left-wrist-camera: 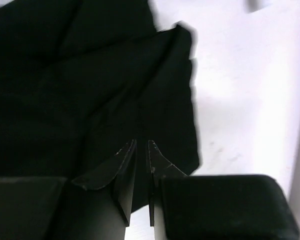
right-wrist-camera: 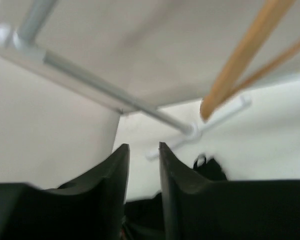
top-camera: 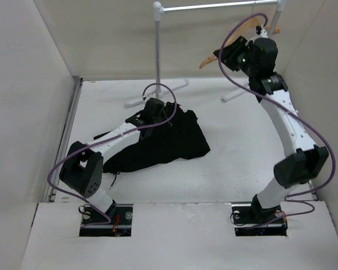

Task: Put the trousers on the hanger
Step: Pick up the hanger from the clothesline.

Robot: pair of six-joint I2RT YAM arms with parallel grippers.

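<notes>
Left gripper point(left-wrist-camera: 142, 145): jaws nearly together, a thin slit, over the plain black soft-fabric trousers point(top-camera: 174, 143); pinched cloth not confirmed. Trousers lie heaped on the table point(top-camera: 242, 157) before the silver metal rack point(top-camera: 158, 45). Light tan wooden triangular hanger point(top-camera: 208, 60) hangs from the rack's bar. Right gripper point(right-wrist-camera: 142, 150), under that bar beside the hanger: jaws partly open, empty. Assessment: garment light, limp, likely to sag; grip a bunched edge fold.

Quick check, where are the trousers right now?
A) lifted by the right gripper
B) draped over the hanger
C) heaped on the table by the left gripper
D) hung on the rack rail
C: the trousers lie crumpled on the table under the left gripper, while the hanger hangs bare on the rack.
</notes>
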